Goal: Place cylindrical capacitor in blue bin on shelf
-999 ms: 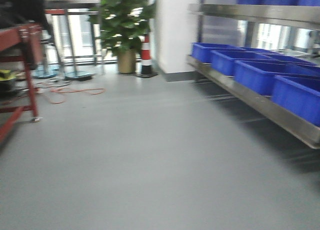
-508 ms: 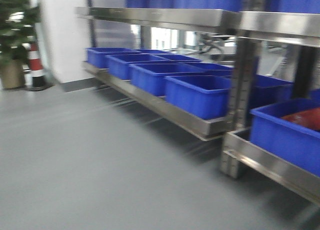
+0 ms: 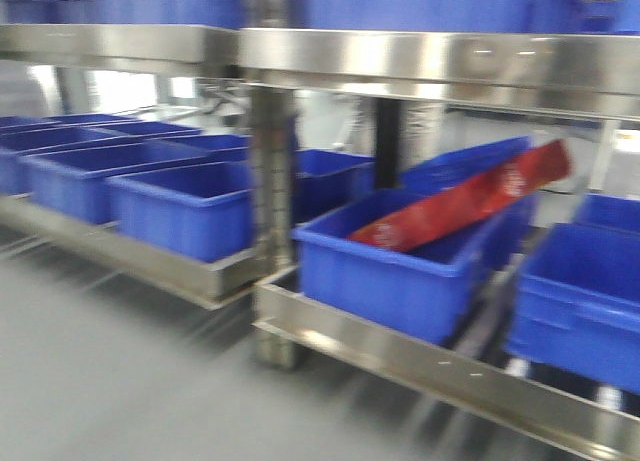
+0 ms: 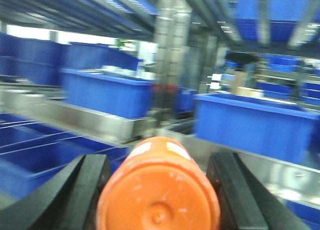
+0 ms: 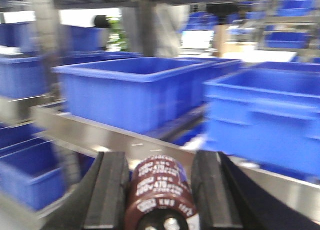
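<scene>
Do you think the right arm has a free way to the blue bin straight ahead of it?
Probably yes: the blue bin stands open-topped beyond the held capacitor, with only the shelf edge between.

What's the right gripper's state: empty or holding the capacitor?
Holding. The right gripper is shut on the cylindrical capacitor, its dark printed body clamped between both fingers.

White lettering runs in rows round the dark sleeve of the cylindrical capacitor [image 5: 161,187], too blurred to read. The red packet [image 3: 455,209] in a near blue bin [image 3: 380,276] carries a white mark, likewise illegible. The orange cylinder [image 4: 159,195] held in the left hand [image 4: 159,162] shows no legible print.
</scene>
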Motion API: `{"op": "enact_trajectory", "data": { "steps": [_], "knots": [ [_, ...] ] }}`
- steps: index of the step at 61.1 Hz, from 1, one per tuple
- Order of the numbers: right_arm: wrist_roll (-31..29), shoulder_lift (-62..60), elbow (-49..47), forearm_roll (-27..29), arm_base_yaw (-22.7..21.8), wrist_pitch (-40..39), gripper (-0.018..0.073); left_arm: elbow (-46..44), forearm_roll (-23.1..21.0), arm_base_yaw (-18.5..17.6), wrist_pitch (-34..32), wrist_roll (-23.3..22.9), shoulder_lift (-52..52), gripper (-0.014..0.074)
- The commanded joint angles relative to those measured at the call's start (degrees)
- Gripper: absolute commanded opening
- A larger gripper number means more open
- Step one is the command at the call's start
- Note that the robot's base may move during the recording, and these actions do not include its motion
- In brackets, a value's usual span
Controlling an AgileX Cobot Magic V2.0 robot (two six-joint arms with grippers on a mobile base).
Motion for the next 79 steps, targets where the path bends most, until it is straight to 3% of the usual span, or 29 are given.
{"op": "enact_trajectory", "data": {
  "steps": [1,79],
  "knots": [
    [-0.11,-0.32,-0.06,-0.25,-0.05,-1.49,-0.0162,0.05,-0.26,0.19,-1.3,0.2,-0.29,-0.0111],
    [-0.11,-0.32,-0.06,-0.25,-0.05,-1.49,-0.0162,0.05,-0.26,0.19,-1.3,0.2,-0.29,-0.0111]
  ]
}}
